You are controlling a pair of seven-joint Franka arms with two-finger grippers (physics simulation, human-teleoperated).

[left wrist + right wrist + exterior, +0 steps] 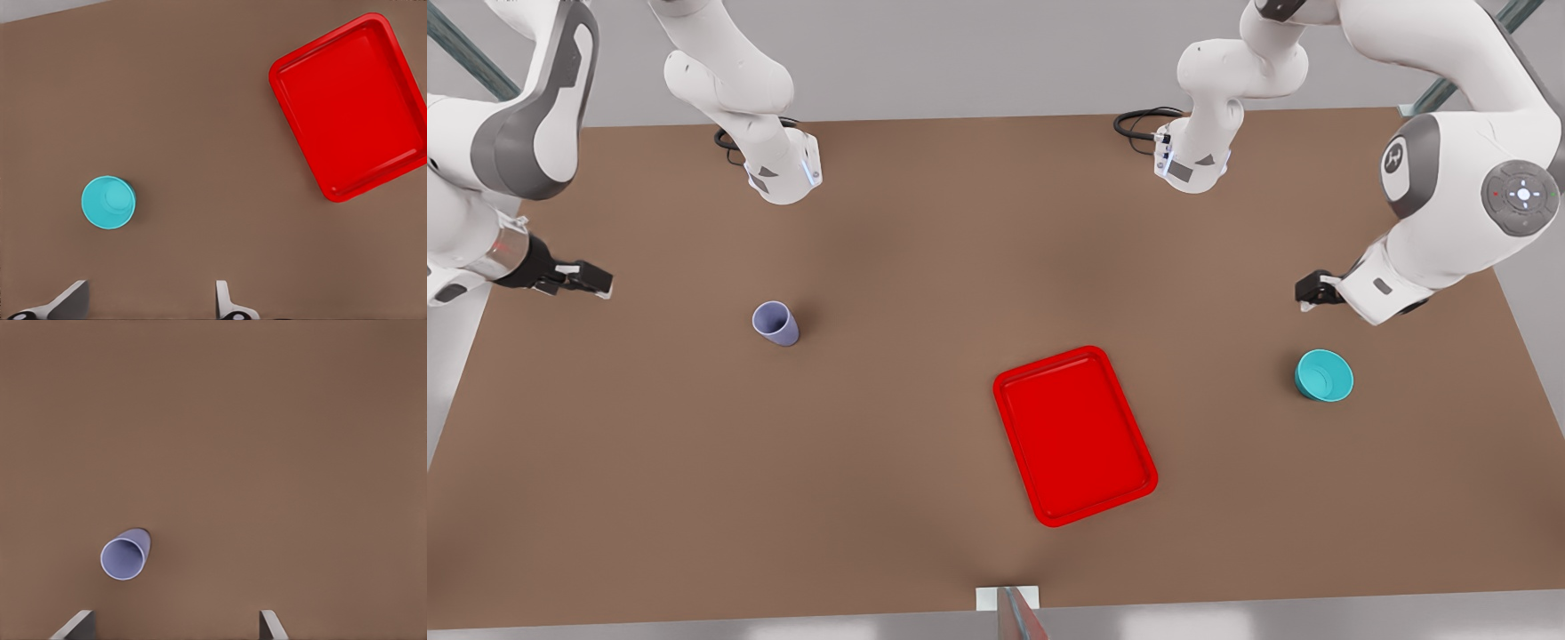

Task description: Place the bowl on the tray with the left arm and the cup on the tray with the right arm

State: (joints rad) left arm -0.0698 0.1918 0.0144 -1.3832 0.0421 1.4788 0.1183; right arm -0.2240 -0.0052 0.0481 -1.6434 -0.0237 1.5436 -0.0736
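Note:
The teal bowl (1324, 375) (109, 202) stands upright on the table at the front view's right. My left gripper (1309, 292) (150, 301) hovers above and behind it, open and holding nothing. The lavender cup (775, 323) (124, 557) stands upright at the front view's left. My right gripper (590, 281) (175, 624) hangs open to the left of the cup, well apart from it. Between the two objects, toward the front edge, lies the red tray (1074, 435) (352, 103) with nothing on it.
The brown table (925, 249) carries both arm bases (783, 173) (1192, 164) at its far edge, each with a black cable. A small white mount (1009, 599) sits at the near edge, in front of the tray.

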